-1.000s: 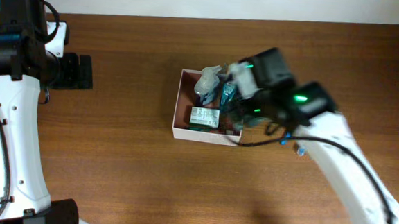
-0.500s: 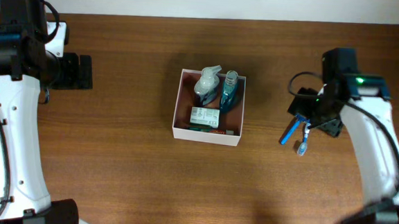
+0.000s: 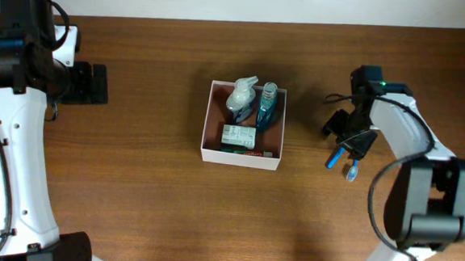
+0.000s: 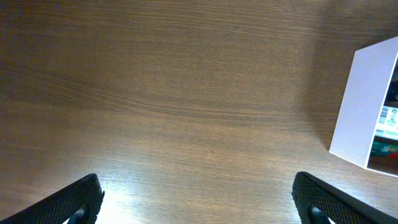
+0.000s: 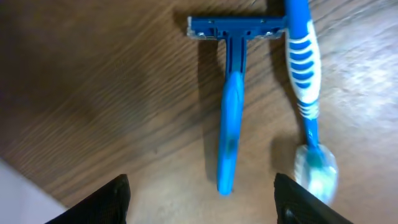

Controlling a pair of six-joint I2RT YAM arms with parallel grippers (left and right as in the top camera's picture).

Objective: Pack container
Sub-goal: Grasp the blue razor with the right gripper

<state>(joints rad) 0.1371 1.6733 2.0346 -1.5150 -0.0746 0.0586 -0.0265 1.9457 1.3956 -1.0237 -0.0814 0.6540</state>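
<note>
The right fingers (image 5: 115, 196) are spread wide and grip nothing. Between them, on the brown wooden table (image 5: 93, 81), lie a blue plastic razor (image 5: 229, 124) and just beside it a blue-and-white toothbrush (image 5: 303, 68), roughly parallel. Neither is touched by a finger. The left fingers (image 4: 78, 199) are also spread and empty, high over the table. The square white-walled container with a reddish-brown inside (image 3: 239, 157) sits mid-table, between the two arms and apart from both. Inside it are a pale bottle (image 3: 241, 97), a teal bottle (image 3: 266, 107) and a green-and-white packet (image 3: 238, 136).
</note>
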